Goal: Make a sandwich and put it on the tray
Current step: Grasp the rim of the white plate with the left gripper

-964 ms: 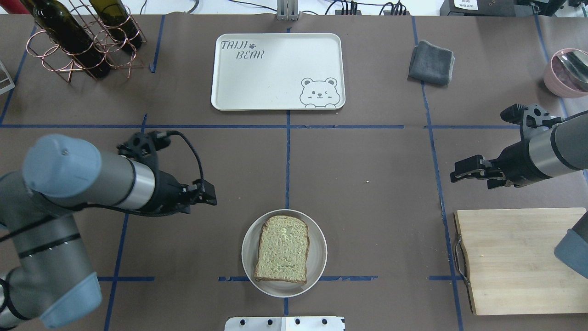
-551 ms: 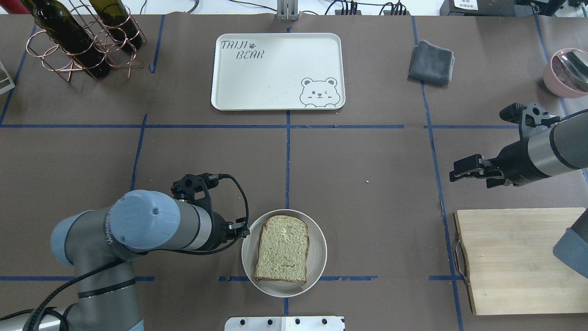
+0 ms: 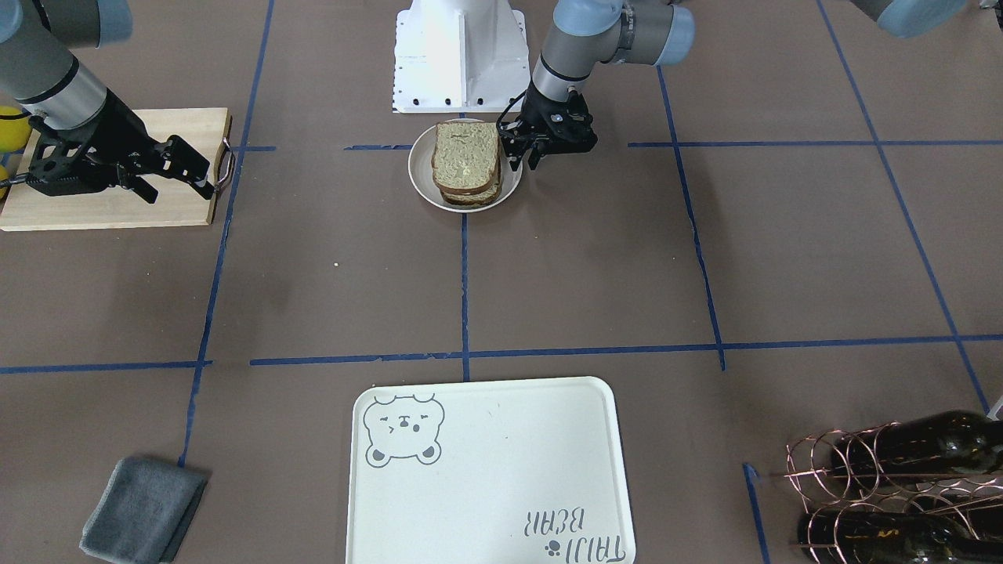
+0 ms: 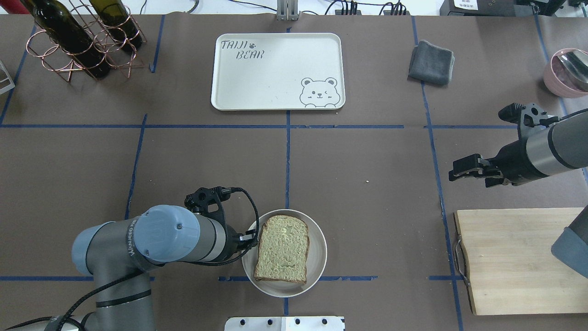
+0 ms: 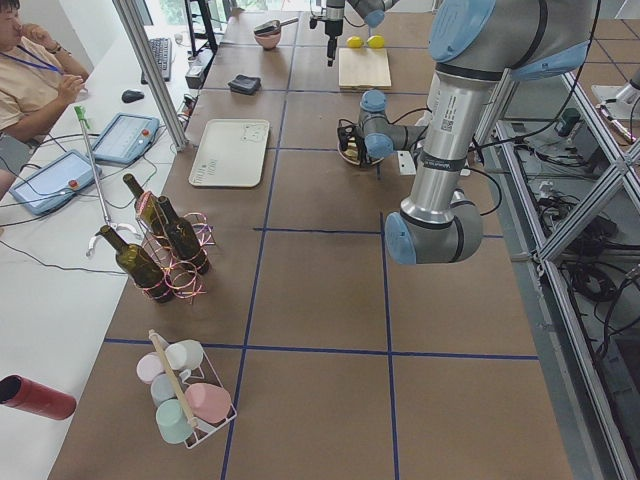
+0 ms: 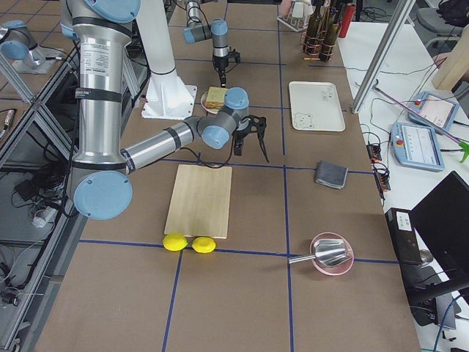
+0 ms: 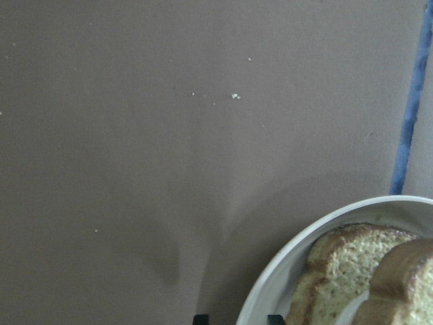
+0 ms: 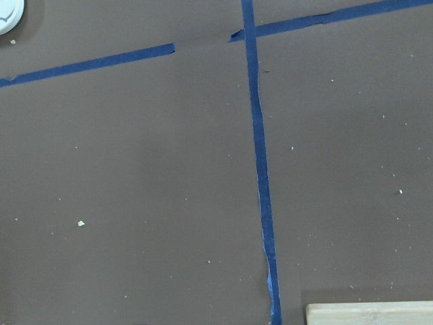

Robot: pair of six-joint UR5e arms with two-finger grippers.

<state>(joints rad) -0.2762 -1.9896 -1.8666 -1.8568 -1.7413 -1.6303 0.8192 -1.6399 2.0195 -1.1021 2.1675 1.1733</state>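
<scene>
The sandwich (image 4: 281, 248), two brown-crusted slices stacked, lies on a small round off-white plate (image 4: 318, 239) near the table's front middle; it also shows in the front-facing view (image 3: 467, 160). The egg is hidden between the slices. My left gripper (image 4: 250, 241) is low at the plate's left rim, open, with its fingertips (image 7: 201, 317) on either side of the rim (image 7: 270, 284). The cream tray (image 4: 275, 73) with the bear drawing lies empty at the far middle. My right gripper (image 4: 452, 172) is open and empty, hovering over the table just beyond the cutting board.
A pale wooden cutting board (image 4: 519, 259) lies at the front right. A folded grey cloth (image 4: 431, 62) is right of the tray. A copper rack with wine bottles (image 4: 82, 41) stands far left. A pink bowl (image 4: 565, 73) sits far right.
My left arm has swung in from the left and down, bringing its gripper to the plate's left rim. The right arm has barely moved.
</scene>
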